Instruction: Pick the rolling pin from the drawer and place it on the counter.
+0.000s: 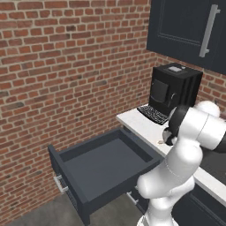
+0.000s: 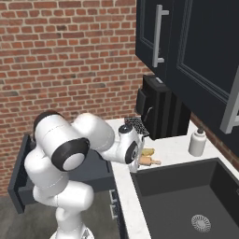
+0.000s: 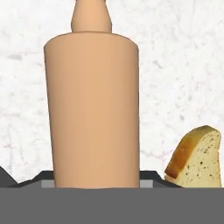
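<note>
As the left base view showed it, the drawer (image 1: 106,165) stood pulled out and held nothing, and the arm bent over the white surface (image 1: 141,121) beside a black coffee machine (image 1: 174,90).

In the right base view, the rolling pin (image 2: 150,161) lay low over the surface just behind the sink (image 2: 186,196), one handle pointing toward the sink side.

In the hand view, the rolling pin ran straight away from the end effector (image 3: 96,181), its long axis in line with the hand, clamped around its body. A bread slice (image 3: 197,157) lay just beside it. Judging from this, only the release remained.
</note>
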